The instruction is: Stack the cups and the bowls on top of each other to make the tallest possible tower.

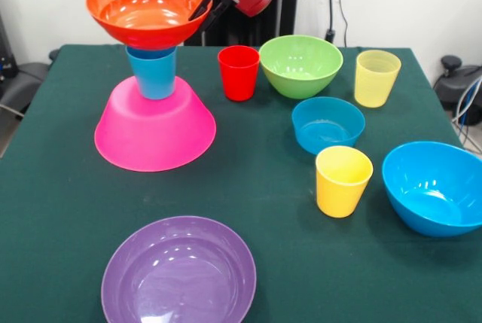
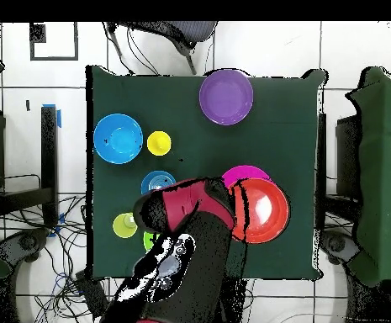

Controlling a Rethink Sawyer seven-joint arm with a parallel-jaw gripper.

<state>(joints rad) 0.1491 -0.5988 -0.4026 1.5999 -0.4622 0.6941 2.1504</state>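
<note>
The tower stands at the back left: an upside-down pink bowl [image 1: 154, 133] [image 2: 247, 173], a blue cup [image 1: 154, 74] on it; an upright orange bowl [image 1: 147, 8] [image 2: 262, 210] is held just above the cup. My gripper [image 1: 205, 7] [image 2: 235, 207] is at the orange bowl's right rim, shut on it. Loose cups in the front view are a red cup [image 1: 239, 72], a pale yellow cup [image 1: 376, 77] and a yellow cup [image 1: 343, 181]. Loose bowls are a green bowl [image 1: 300, 65], a small blue bowl [image 1: 327, 123], a larger blue bowl [image 1: 433, 186] and a purple bowl [image 1: 178, 272].
Everything rests on a dark green table [image 1: 68, 187]. The arm [image 2: 182, 214] hides the red cup and most of the green bowl from overhead. Cables and chairs surround the table.
</note>
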